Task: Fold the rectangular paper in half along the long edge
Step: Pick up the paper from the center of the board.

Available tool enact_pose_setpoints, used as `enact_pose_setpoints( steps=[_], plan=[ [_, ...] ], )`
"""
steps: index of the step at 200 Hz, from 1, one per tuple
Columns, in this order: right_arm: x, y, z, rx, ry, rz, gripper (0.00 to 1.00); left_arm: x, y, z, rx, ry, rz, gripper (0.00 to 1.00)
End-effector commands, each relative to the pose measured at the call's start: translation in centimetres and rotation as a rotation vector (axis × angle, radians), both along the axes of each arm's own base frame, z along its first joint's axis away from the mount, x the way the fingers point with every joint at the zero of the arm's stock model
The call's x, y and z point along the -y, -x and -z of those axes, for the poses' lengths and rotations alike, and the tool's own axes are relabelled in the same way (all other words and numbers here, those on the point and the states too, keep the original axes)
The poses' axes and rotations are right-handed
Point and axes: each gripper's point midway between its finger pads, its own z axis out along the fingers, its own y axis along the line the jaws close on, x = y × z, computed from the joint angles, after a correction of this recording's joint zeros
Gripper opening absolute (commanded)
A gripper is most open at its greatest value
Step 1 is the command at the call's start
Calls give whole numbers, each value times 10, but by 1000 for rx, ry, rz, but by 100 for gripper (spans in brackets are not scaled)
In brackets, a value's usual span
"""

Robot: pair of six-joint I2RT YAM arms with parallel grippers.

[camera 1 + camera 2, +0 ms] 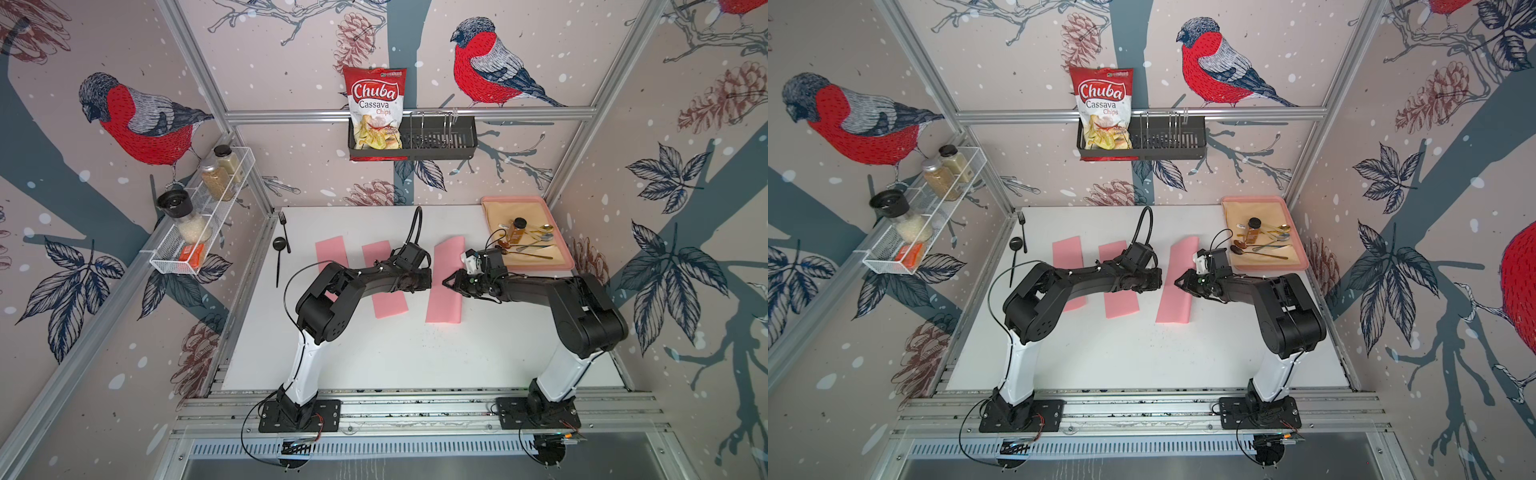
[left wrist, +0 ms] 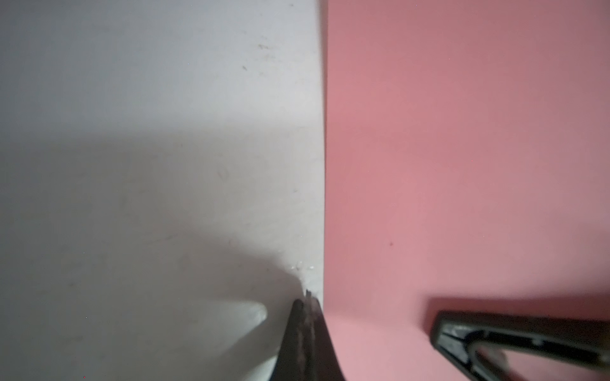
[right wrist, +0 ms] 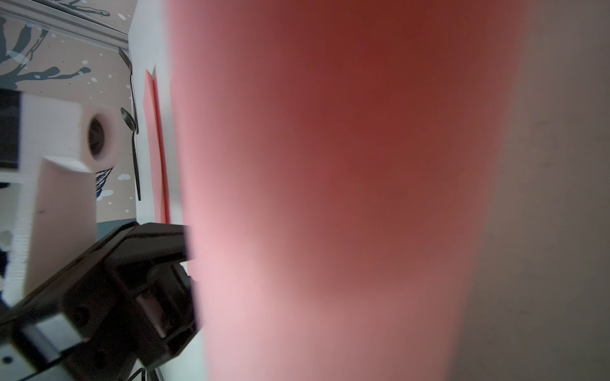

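The pink rectangular paper (image 1: 446, 305) (image 1: 1173, 309) lies lengthwise on the white table, between my two grippers. My left gripper (image 1: 430, 279) (image 2: 307, 301) is shut, with its tips down on the table right beside the paper's (image 2: 462, 165) long left edge and nothing visible between them. From the other side my right gripper (image 1: 444, 283) (image 1: 1176, 282) reaches over the paper, and one of its fingers (image 2: 515, 336) rests on the sheet. In the right wrist view the blurred pink paper (image 3: 330, 165) fills the middle of the picture, with black gripper parts visible at the lower left.
Two more pink strips (image 1: 384, 303) (image 1: 330, 249) lie to the left, partly under my left arm. A black fork (image 1: 284, 230) and a spoon (image 1: 278, 249) lie at the table's left edge. A pink tray (image 1: 559, 237) holding a jar and cutlery stands at the back right.
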Motion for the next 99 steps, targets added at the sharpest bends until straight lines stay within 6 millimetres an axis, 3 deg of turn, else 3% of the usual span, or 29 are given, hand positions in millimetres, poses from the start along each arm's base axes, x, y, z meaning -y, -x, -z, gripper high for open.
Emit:
enact_pose_setpoints(
  steps=[1, 38, 57, 99],
  plan=[
    [-4, 6, -11, -7, -31, -15, 30, -4, 0, -10, 25, 1, -22, 4],
    [-8, 11, -38, 16, -79, -35, 30, -10, -3, -35, 84, 33, -44, 12],
    [-10, 17, -60, 44, -121, -47, 30, -18, -4, -54, 126, 57, -62, 14],
    [-15, 37, -140, 143, -240, -100, 30, -42, 0, -132, 274, 204, -76, 15]
  ],
)
